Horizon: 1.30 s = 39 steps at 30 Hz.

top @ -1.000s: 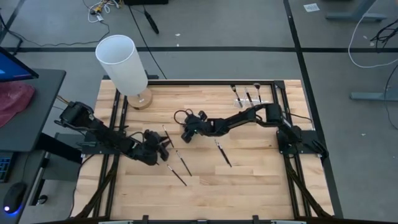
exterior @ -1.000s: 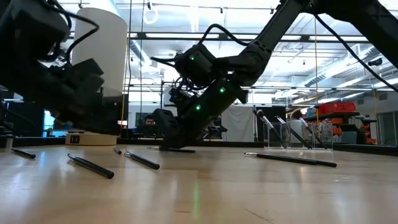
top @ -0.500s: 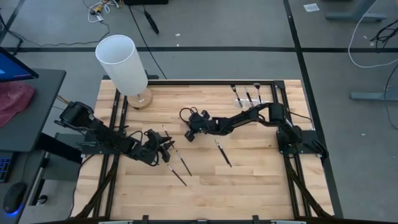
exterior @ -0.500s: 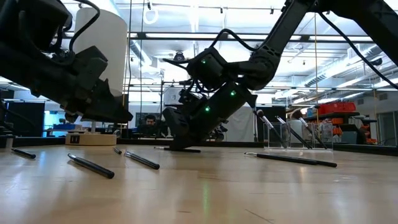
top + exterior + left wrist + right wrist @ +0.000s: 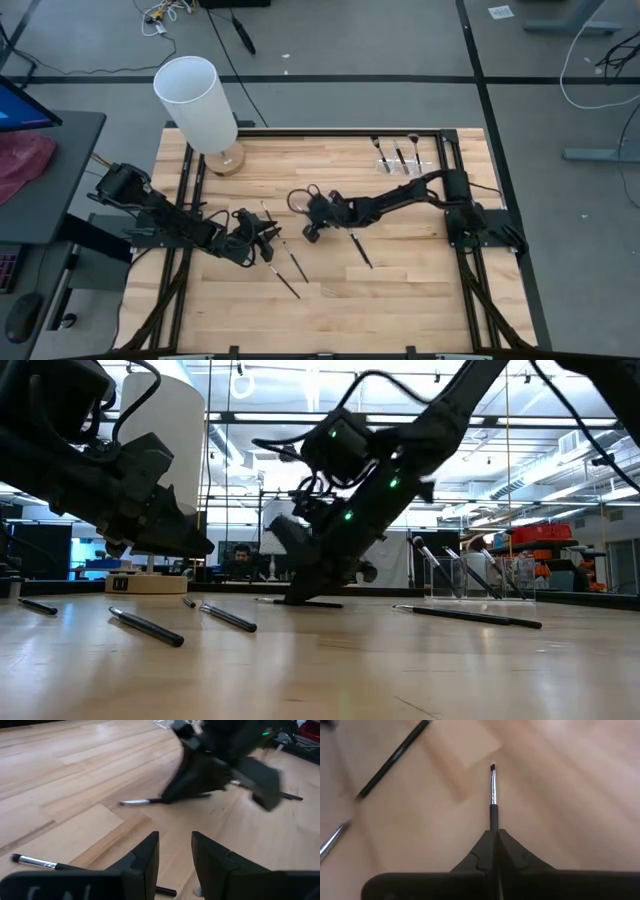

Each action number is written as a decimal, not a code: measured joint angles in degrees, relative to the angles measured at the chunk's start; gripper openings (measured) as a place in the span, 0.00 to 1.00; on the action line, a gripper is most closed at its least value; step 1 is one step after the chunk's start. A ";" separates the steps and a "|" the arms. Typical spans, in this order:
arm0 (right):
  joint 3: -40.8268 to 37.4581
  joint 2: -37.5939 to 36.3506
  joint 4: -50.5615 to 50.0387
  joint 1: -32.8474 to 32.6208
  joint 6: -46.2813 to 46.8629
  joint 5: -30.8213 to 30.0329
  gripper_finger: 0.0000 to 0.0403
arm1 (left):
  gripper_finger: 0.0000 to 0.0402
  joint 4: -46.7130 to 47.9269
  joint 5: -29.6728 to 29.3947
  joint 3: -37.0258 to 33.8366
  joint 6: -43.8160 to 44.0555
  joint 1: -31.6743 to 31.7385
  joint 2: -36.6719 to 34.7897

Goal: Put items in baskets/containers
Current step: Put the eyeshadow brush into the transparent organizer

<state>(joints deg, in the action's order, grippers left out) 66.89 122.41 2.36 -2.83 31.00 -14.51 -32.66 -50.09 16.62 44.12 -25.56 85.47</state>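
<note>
**Brush pinched, holder across the table**

My right end effector (image 5: 494, 836) is clamped on a brush (image 5: 493, 795) by its handle near the ferrule, low over mid-table (image 5: 400, 290), so the bristles jut forward, ready to drop tip-up into the holder (image 5: 398, 160) at the far right edge. My left end effector (image 5: 175, 851) hovers, fingers apart, over other loose brushes (image 5: 290, 262).

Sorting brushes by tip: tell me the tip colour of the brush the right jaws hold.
Dark, on the brush; right wrist view shows it best.

Wooden table (image 5: 400, 290), loose brushes (image 5: 292, 262), clear holder (image 5: 398, 160), white cylinder (image 5: 198, 104).
</note>
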 joint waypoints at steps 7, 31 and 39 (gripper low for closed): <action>-0.37 -1.69 -2.73 -2.32 0.08 0.04 0.02 | 0.29 -0.10 -0.04 0.00 -0.47 0.50 0.00; -14.65 -1.27 34.27 -0.78 -10.70 0.79 0.32 | 0.29 -0.27 0.00 0.02 -0.44 0.79 0.00; -13.57 0.66 35.57 0.50 -15.12 0.72 0.32 | 0.29 -0.66 0.00 0.02 -0.43 1.03 0.00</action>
<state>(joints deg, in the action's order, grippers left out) 53.32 123.07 37.93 -2.34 15.88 -13.79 -33.32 -50.09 16.64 43.69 -24.53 85.47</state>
